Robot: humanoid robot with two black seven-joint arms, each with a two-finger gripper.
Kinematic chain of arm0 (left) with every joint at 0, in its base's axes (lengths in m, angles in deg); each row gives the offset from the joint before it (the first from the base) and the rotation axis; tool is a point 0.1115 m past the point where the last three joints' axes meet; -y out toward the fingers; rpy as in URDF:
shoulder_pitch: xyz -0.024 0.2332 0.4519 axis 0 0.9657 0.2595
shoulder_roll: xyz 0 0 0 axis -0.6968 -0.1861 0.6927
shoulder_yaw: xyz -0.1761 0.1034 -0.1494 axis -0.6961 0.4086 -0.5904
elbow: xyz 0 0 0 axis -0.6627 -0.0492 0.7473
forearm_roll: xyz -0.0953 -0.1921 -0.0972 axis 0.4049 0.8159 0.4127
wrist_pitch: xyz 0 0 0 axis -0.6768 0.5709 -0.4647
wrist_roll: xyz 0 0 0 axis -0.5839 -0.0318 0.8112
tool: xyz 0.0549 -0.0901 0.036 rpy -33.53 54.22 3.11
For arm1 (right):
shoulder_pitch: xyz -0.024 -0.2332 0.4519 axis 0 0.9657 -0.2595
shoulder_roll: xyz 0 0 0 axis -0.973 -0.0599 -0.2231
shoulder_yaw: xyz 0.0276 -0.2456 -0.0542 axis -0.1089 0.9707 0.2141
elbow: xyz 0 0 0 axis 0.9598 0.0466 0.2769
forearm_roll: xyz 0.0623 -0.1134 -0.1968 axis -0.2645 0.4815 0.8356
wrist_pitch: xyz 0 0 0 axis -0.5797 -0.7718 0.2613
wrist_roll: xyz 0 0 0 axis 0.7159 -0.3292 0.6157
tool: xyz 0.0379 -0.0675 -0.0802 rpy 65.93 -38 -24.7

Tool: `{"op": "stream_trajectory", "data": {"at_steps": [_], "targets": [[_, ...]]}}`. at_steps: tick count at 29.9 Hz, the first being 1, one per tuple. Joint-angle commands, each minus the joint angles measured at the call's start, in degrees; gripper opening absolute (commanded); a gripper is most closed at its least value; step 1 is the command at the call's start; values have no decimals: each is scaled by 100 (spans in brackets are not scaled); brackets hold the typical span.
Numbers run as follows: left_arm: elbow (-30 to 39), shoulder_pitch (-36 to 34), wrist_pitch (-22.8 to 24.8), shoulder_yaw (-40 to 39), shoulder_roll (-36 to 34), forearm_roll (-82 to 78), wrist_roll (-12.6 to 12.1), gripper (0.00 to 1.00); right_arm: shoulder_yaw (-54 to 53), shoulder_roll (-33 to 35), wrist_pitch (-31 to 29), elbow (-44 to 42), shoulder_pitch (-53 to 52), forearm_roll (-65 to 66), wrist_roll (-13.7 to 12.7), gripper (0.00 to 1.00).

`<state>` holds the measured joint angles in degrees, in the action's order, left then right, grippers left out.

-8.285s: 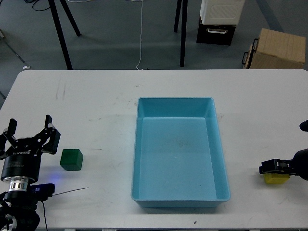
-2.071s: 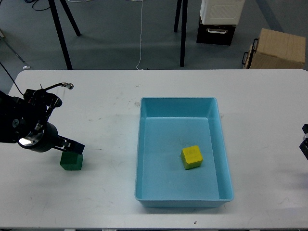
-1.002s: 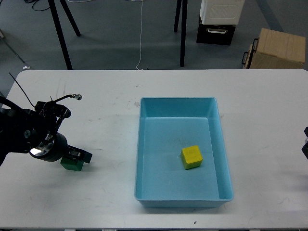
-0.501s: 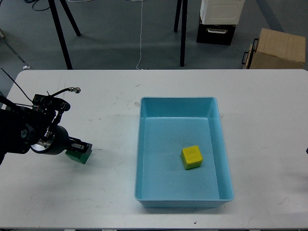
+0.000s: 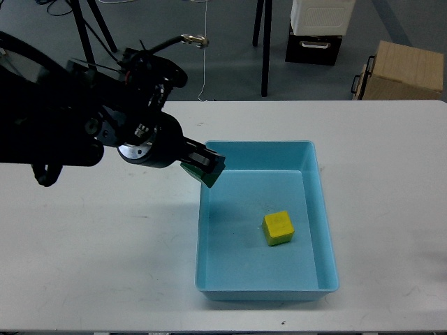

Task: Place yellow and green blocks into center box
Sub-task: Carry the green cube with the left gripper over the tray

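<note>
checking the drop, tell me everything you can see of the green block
The green block is a small dark green cube, partly hidden: a wedge shows below and beside the fingers of the left end effector, which is closed on it. It is held tilted in the air, over the far-left corner of the light-blue tray, touching nothing but the fingers. Its material cannot be told.

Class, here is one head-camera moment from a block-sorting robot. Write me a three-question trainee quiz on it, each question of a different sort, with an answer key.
1. True or false: the yellow block lies inside the blue tray.
2. What does the left gripper hold? A) nothing B) the green block C) the yellow block
3. Fill in: the held block hangs over the tray's far ___ corner, as seen in the head view.

Key: 1 true. 2 B. 3 left.
</note>
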<state>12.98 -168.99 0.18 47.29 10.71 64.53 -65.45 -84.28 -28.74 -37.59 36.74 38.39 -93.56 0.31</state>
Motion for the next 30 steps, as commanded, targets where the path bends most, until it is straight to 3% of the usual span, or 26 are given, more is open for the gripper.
{"op": "stream_trajectory", "data": {"at_steps": [1,10,15,25,30], "targets": [[-102,-41,-3,-287,326,246,35,0,1,-8,0,-7,10,8,0,100],[-638,309,102,-376,326,308,44,1,-8,0,0,-7,2,70,0,100],[-726,617,85,-411,326,308,132,12,1,-8,0,-16,-7,70,0,100],[-972,978,67,-428,326,378,158,58,-16,53,0,-16,-7,70,0,100],[-972,1162,49,-428,326,378,229,71,-8,132,0,-16,10,70,0,100]]}}
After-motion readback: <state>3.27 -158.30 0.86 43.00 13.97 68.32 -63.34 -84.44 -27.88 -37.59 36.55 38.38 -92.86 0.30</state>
